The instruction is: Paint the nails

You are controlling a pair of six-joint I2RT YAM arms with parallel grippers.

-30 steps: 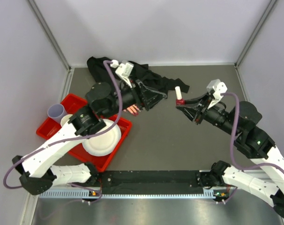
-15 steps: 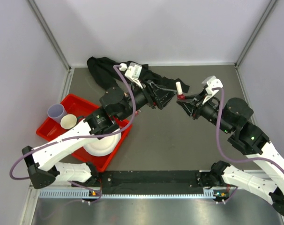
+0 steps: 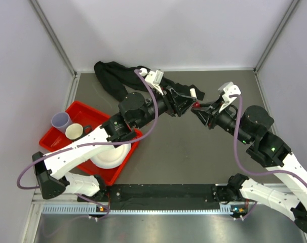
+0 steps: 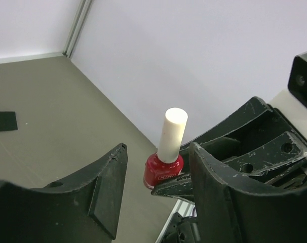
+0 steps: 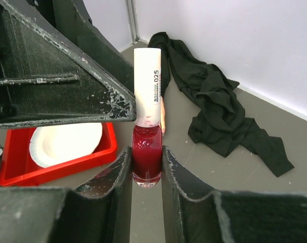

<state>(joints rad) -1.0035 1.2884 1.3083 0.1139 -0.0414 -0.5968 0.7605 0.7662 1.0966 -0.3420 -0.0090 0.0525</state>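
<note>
Right gripper: the right gripper [image 5: 146, 169] is clamped on the glass body of a red polish bottle [image 5: 147, 152] and holds it upright above the counter [image 3: 174, 152].
Left gripper: the left gripper [image 4: 157, 154] has its jaws apart on either side of the white cap [image 4: 172, 132], with a gap showing on both sides and nothing grasped.
Bottle: it looks small and light, and the smooth glass is probably slippery and breakable. The low grip on the body seems the safe one.
Where to take hold: the tall, straight cap is the obvious place, squarely around its middle. It is smooth plastic, so it may slip as it turns unless it is pinched firmly.
Nails: they cannot be made out. The left arm covers that patch of counter from overhead, and only a pale sliver of the mannequin hand [image 5: 162, 115] shows just behind the bottle.
Mannequin hand: it is probably stiff and light, likely to slide if pushed, so it calls for light brush strokes, not a grip.
Surroundings: a black cloth [image 5: 214, 101] lies bunched toward the far wall, and a red tray [image 3: 80, 109] with a white plate [image 5: 67, 142] sits to the left.
</note>
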